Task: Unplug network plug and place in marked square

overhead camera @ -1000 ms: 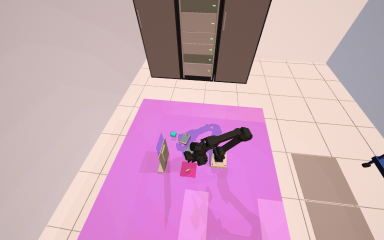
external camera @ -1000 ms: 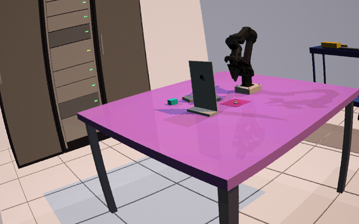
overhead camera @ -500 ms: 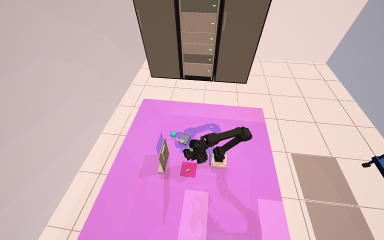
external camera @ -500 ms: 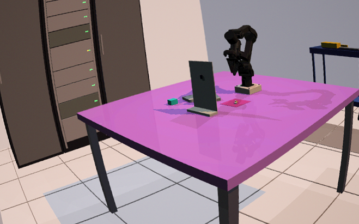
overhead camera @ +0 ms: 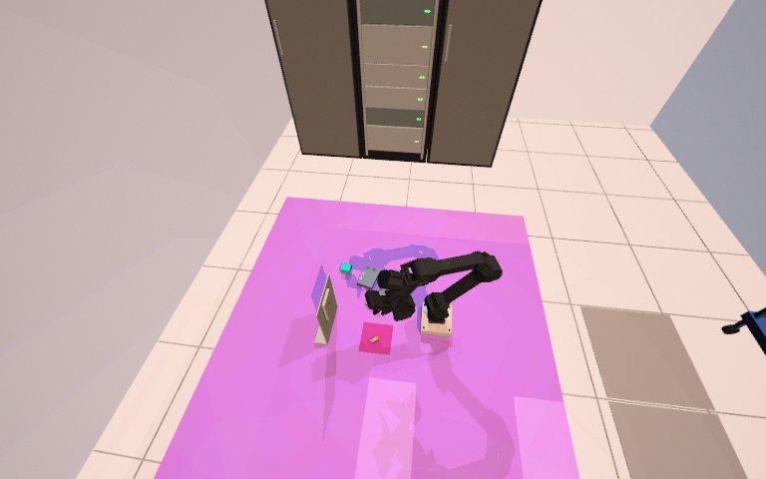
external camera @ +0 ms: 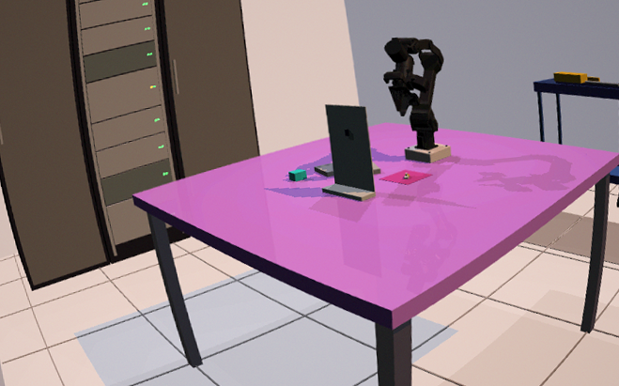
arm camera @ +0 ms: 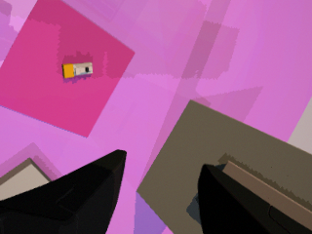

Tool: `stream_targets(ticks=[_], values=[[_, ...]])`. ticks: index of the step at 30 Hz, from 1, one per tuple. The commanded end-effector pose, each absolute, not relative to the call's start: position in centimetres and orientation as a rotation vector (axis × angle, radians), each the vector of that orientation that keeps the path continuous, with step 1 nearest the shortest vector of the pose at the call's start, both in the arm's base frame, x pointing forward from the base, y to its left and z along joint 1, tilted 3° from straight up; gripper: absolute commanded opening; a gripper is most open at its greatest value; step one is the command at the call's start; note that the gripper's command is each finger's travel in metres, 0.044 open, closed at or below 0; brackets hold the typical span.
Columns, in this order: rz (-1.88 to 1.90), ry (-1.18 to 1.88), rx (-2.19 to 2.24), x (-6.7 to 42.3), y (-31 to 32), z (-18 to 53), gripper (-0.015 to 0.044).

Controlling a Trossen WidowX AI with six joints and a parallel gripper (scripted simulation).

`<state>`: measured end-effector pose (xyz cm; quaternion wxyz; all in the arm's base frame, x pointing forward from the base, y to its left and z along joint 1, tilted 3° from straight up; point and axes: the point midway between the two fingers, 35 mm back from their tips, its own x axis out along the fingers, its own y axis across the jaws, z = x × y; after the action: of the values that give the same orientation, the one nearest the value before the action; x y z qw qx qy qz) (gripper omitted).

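Note:
The plug (overhead camera: 373, 339) (external camera: 406, 175) (arm camera: 77, 69), white with an orange end, lies on the table inside the marked square (overhead camera: 385, 348) (external camera: 391, 178) (arm camera: 97, 97). It is well clear of the square's edges. My gripper (external camera: 402, 112) (arm camera: 163, 167) is partly open, with nothing between its fingers. It hangs high above the table, away from the plug and touching nothing that I can see. The upright panel (overhead camera: 323, 328) (external camera: 351, 162) (arm camera: 180, 141) stands in front of the arm. No plug shows in the socket block (overhead camera: 326, 305) on it, though a finger partly hides the block in the wrist view.
A teal cube (overhead camera: 345, 267) (external camera: 297, 174) and a flat grey box (overhead camera: 368, 276) (external camera: 323, 169) lie beside the panel. A second low grey box (overhead camera: 382, 291) is partly hidden under the arm. The arm's base (overhead camera: 436, 328) (external camera: 426, 153) stands to the right of the square in the top view.

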<state>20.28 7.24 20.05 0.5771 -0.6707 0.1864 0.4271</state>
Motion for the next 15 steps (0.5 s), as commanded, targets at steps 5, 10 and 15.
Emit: stream_targets(ticks=[5, 10, 15], values=[[1.003, 0.428, -1.574, 20.0, 7.1, 22.3, 0.0156], [1.003, 0.427, -1.575, 19.8, 7.0, 23.3, 0.0156], [1.003, 0.427, -1.575, 19.8, 7.0, 23.3, 0.0287]])
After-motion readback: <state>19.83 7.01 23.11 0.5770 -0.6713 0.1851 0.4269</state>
